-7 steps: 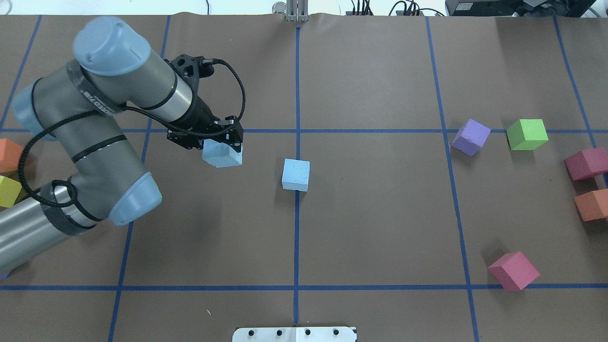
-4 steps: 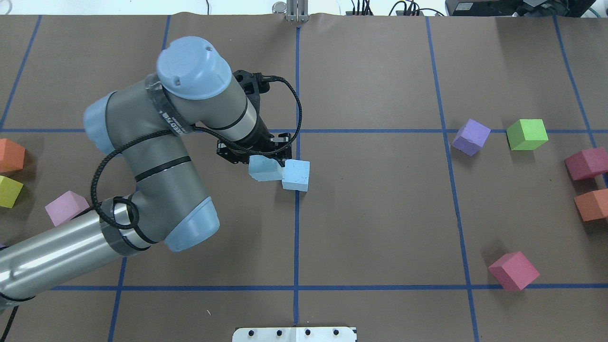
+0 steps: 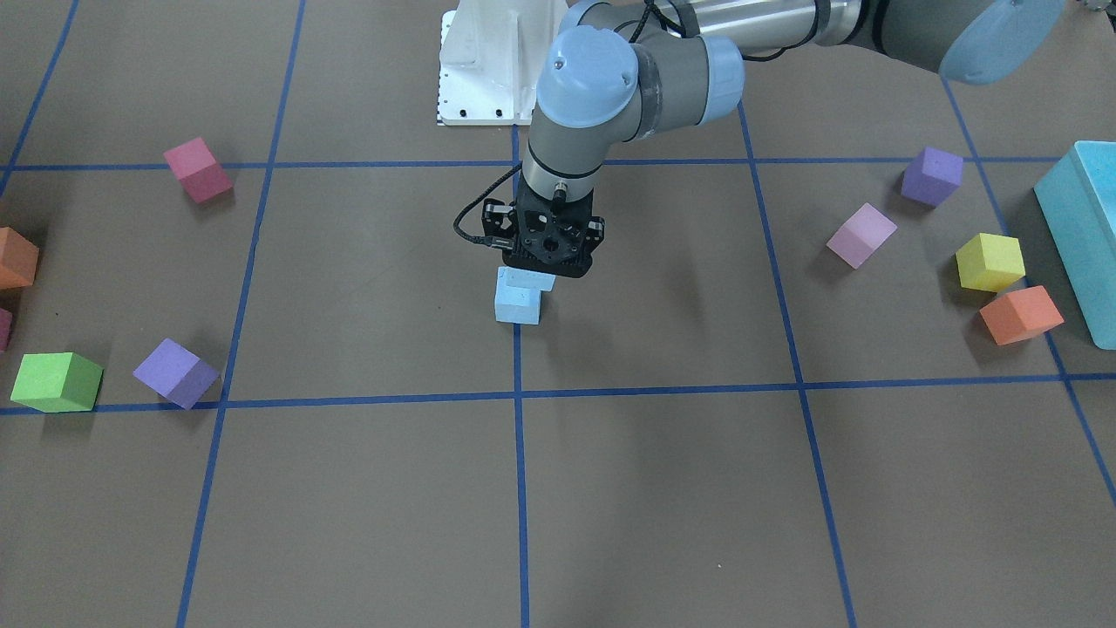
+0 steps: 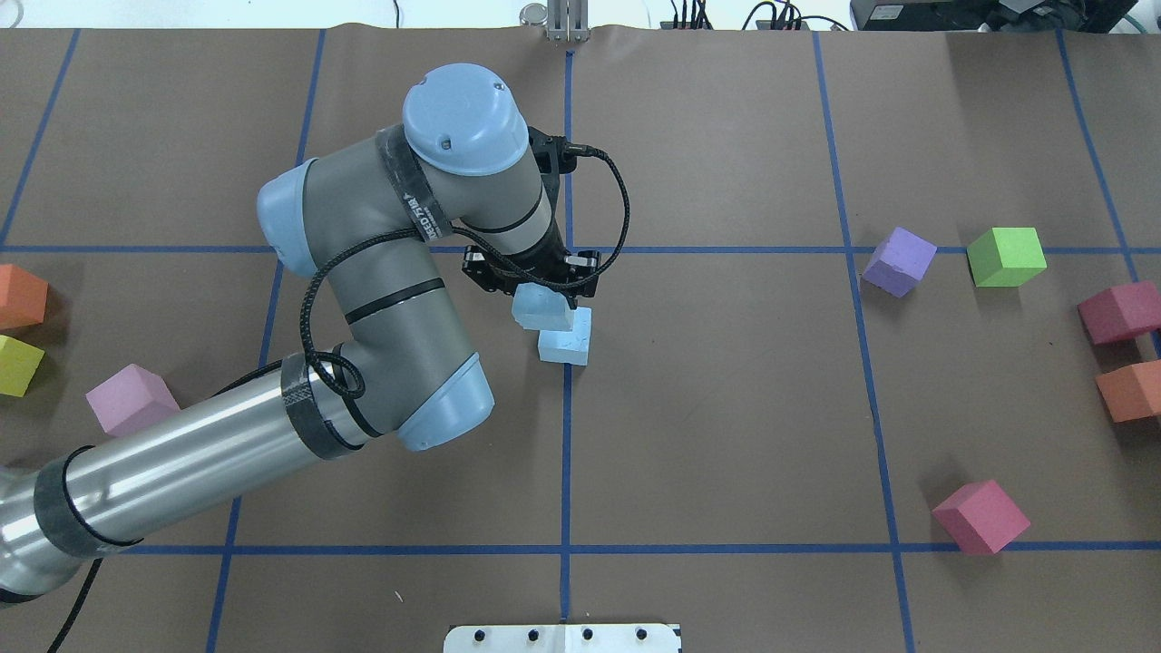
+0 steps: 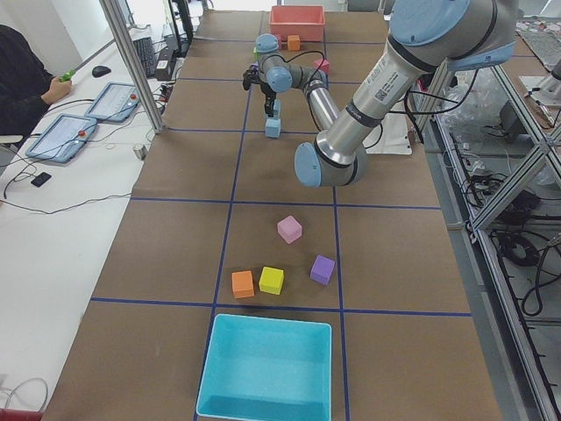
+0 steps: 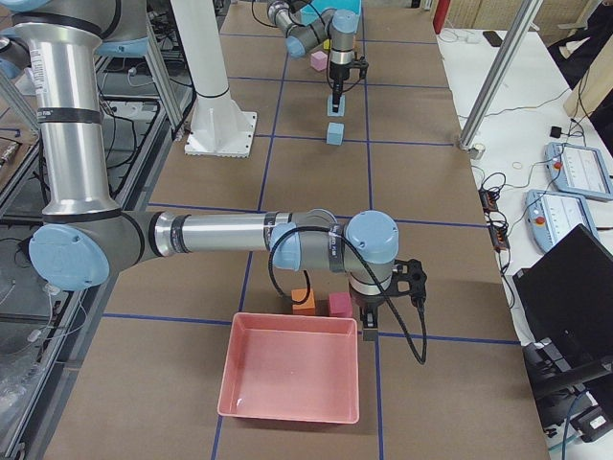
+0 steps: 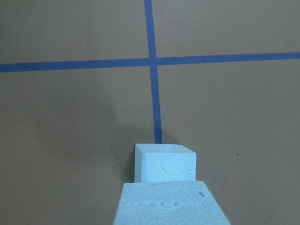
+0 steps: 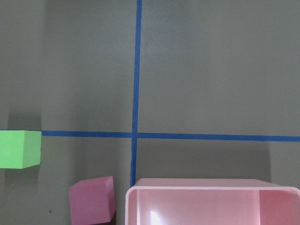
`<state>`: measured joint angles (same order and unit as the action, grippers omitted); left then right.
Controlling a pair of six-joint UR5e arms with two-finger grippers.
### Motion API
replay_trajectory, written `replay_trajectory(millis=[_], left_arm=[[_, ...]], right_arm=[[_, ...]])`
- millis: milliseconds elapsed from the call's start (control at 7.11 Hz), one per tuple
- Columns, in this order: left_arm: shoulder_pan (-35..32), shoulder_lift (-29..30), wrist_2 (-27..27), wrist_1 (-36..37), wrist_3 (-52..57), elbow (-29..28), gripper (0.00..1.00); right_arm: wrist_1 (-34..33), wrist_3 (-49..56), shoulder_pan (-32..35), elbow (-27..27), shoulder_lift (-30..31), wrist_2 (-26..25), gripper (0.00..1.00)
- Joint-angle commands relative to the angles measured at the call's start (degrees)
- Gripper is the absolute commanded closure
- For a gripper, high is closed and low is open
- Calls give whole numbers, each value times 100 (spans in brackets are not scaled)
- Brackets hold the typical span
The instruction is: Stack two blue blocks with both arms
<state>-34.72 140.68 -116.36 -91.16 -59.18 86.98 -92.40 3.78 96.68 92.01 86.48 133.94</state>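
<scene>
A blue block (image 4: 541, 314) is being gripped by the closed left pincer (image 4: 544, 301), just above and slightly off the second blue block (image 4: 566, 346) on the surface (image 4: 726, 435), midway between its side edges. Placement is being lined up. Centring, lowering and release seem needed next. Whether the right pincer (image 6: 370, 331) is open cannot be told.

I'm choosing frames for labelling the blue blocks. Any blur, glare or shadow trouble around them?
Left wrist view: both sharp; the held block is cropped by the bottom edge, the resting block has a thin shadow. Overhead view: even light, glare only on the left arm's silver tube.
</scene>
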Motion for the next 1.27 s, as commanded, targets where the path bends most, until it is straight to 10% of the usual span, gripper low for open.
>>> replay_trajectory(millis=[0,1125], left_arm=[[9,118,87,-16,232,-269,37],[194,346,122,327,-234,-471,37]], right_arm=[[-6,0,-9,1,1,1,0],[3,0,-9,1,1,1,0]])
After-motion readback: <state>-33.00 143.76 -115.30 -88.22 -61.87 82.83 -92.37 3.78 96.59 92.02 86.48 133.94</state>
